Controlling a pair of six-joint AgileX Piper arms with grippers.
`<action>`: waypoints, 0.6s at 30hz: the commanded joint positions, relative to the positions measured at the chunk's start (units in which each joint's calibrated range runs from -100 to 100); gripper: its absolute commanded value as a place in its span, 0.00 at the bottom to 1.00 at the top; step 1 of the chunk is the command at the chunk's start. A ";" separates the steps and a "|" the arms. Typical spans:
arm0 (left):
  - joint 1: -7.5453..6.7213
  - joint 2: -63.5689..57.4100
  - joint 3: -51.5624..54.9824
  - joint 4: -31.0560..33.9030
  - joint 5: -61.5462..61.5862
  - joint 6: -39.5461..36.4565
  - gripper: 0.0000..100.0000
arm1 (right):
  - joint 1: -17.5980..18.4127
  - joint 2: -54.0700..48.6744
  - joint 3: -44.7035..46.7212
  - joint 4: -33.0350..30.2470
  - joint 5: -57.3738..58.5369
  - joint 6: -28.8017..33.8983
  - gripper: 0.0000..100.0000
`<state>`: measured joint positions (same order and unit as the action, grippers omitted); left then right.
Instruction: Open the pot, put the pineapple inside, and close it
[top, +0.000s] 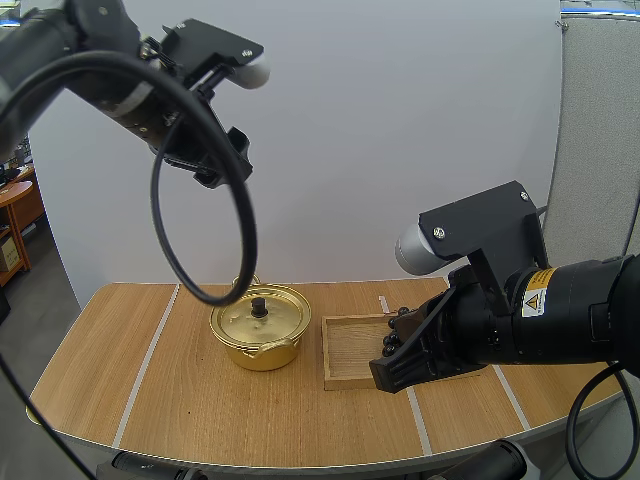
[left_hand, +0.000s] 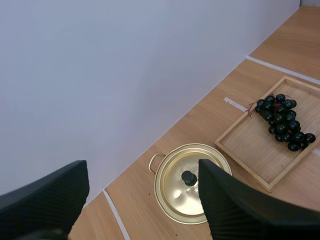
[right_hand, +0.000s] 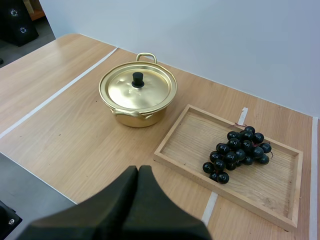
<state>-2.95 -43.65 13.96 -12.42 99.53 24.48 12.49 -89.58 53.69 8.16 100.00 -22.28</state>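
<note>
A gold pot (top: 262, 328) stands mid-table, its lid on, with a black knob (top: 259, 305). To its right, a bunch of dark grapes (right_hand: 237, 152) lies in a wooden tray (right_hand: 190, 142). No pineapple is in sight. High above the pot, my left gripper (top: 222, 160) hangs open with nothing between its fingers; the pot (left_hand: 192, 182) and grapes (left_hand: 285, 122) lie far below it. My right gripper (top: 395, 375) is shut on nothing, low over the tray's (top: 350, 350) front edge, and partly hides the grapes (top: 393, 330). Its fingers (right_hand: 138, 172) form one wedge, short of the pot (right_hand: 137, 92).
White tape lines (top: 150, 355) cross the wooden tabletop. Bare table lies left of the pot and in front of it. The curved front edge (top: 250, 462) of the table is close to the tray.
</note>
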 joint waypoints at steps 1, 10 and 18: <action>0.00 -8.23 0.12 0.79 0.47 -3.28 1.00 | -0.22 -0.50 0.21 -0.38 0.00 -0.07 0.00; 0.00 -18.17 2.07 1.13 0.47 -5.80 1.00 | -0.57 -0.50 0.21 -0.38 0.00 -0.07 0.00; 0.00 -25.63 10.79 1.13 0.47 -5.92 1.00 | -1.25 -0.50 0.21 -0.38 0.00 -0.07 0.00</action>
<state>-2.95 -67.59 22.43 -11.60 99.91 19.29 11.68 -89.58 53.69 8.07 100.00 -22.28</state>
